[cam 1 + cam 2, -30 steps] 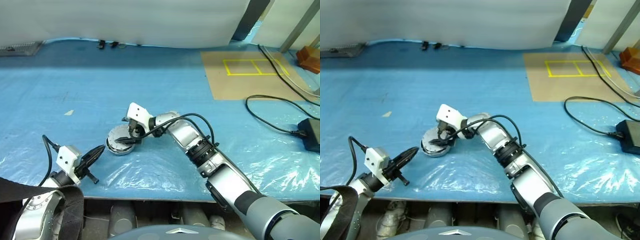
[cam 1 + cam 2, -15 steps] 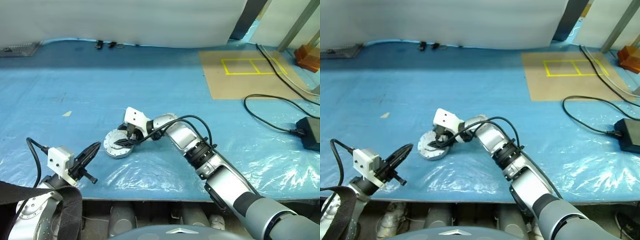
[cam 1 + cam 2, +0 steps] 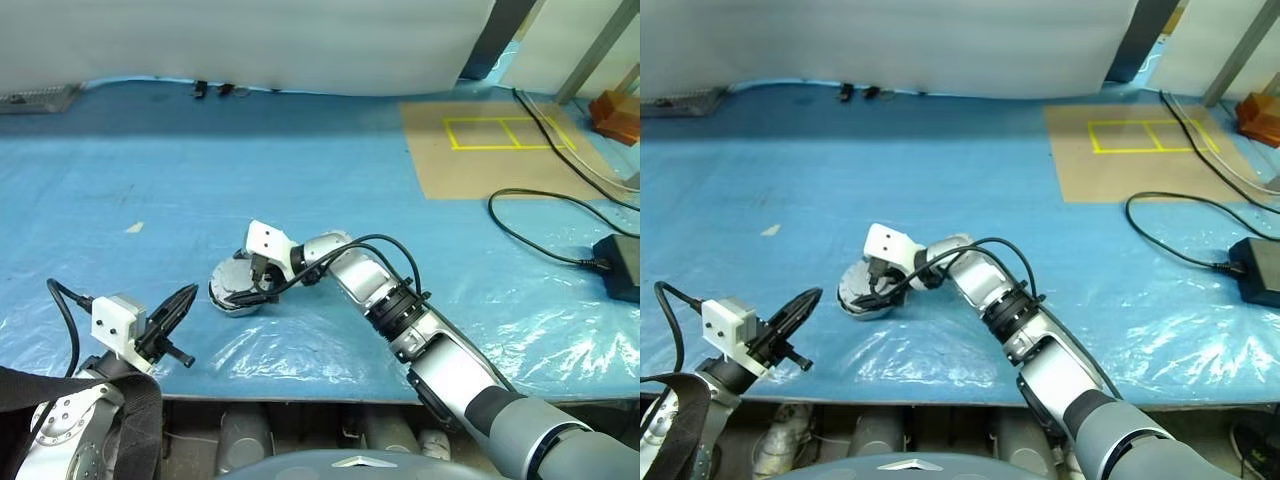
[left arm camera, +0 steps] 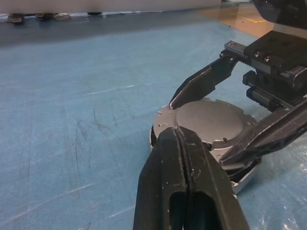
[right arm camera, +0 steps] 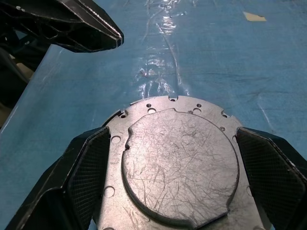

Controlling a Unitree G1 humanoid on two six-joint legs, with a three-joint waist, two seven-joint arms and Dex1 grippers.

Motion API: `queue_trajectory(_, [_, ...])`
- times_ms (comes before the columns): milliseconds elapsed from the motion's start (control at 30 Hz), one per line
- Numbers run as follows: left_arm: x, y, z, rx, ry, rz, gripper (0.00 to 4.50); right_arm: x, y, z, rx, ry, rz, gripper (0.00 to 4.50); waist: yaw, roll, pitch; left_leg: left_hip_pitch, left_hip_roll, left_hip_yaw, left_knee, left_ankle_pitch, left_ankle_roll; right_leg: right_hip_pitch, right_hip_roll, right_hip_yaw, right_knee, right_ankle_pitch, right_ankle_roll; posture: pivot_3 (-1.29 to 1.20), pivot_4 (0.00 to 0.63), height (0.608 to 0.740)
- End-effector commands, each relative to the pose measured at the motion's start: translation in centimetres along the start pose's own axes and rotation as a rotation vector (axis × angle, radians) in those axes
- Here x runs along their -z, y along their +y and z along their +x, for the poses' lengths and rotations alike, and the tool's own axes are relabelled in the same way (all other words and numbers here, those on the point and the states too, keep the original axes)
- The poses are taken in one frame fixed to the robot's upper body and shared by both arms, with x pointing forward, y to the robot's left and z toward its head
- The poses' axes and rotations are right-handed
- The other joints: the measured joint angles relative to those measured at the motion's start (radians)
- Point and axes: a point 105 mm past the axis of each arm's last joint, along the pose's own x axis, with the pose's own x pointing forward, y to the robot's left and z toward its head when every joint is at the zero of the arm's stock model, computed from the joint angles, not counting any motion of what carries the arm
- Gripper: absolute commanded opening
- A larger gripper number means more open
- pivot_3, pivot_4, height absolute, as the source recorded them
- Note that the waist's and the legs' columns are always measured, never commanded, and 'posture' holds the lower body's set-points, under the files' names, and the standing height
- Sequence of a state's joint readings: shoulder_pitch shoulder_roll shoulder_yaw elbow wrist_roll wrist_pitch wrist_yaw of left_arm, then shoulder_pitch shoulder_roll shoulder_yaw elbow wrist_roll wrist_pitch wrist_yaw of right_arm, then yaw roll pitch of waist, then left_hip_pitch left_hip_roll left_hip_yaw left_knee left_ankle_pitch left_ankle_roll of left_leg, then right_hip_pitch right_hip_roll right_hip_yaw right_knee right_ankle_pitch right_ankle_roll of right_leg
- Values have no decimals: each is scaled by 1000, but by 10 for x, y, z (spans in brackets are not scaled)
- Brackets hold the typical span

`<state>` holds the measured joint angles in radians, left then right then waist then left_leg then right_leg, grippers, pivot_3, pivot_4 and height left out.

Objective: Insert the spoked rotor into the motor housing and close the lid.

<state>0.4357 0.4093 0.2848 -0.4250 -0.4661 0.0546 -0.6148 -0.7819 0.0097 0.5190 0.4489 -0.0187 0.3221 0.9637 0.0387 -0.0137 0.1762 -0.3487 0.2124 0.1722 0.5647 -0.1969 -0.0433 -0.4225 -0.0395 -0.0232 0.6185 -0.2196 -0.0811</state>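
Round grey lid [image 5: 180,158], plain scratched face up, sitting near the front of the blue plastic-covered table [image 3: 300,180], on top of a darker round body whose edge peeks out beneath it in the left wrist view; cannot tell from here whether that is the motor housing, and no rotor to be made out. Right gripper [image 3: 243,290] reaching in from the right, angled downward, jaws spread wide to either side of the lid, one black finger [image 5: 84,165] against each flank of the disc in the right wrist view; contact or a hair's gap, cannot tell. Left gripper [image 3: 187,296] clenched tight on nothing, fingers [image 4: 184,187] pressed flat together, pointing toward the lid from the left, near it but apart, above the table's front edge. Further back on the right, a brown board with yellow tape squares [image 3: 500,140] and a black cable [image 3: 540,235] trailing to a black box [image 3: 622,265].
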Motion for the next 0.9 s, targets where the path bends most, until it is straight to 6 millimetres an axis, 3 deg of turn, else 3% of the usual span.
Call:
queue_trajectory(33, [-15,-3,4,13,-34,28,0,1,2,2,-3,13,-19,3832,0,0,0,0,0,0,0,0,0,0,0,0,0,0,0,0,150,740])
queue_trajectory(133, [-17,-3,6,19,-34,32,0,-2,4,3,-3,3,-15,2972,0,0,0,1,0,0,1,0,0,1,0,0,1,0,0,0,150,740])
queue_trajectory(500, [-26,-2,11,12,-39,42,0,-17,7,12,14,10,11,2972,-2,0,0,1,0,0,1,0,0,0,1,0,1,0,0,0,150,740])
queue_trajectory(700, [-24,0,11,7,-39,38,0,-7,8,18,50,68,28,2972,-3,0,0,1,0,0,1,0,0,1,1,0,1,0,0,0,150,740])
queue_trajectory(900, [-22,4,10,8,-37,38,0,-27,8,14,25,24,-64,2972,-2,0,0,2,0,0,1,0,0,1,1,0,2,0,0,0,150,740])
